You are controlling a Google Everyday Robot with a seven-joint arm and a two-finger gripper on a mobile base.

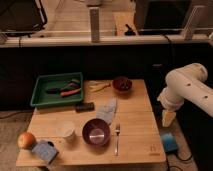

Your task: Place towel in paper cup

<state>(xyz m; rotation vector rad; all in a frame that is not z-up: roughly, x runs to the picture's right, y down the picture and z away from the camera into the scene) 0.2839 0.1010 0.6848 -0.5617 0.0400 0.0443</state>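
Observation:
The towel (107, 111) is a crumpled pale blue-grey cloth lying on the wooden table (135, 112), just right of centre. The paper cup (65, 130) is white and stands upright on the front left part of the table, left of a purple bowl (96, 132). My gripper (168, 118) hangs downward at the end of the white arm (187, 87), beyond the table's right edge, well away from the towel and the cup. It holds nothing that I can see.
A green tray (56, 91) with tools sits at the back left. A dark bowl (122, 84), a yellowish item (99, 86), a black bar (85, 106), a fork (117, 137), an apple (26, 140) and a blue sponge (45, 150) also lie on the table. A blue object (169, 143) sits below the right edge.

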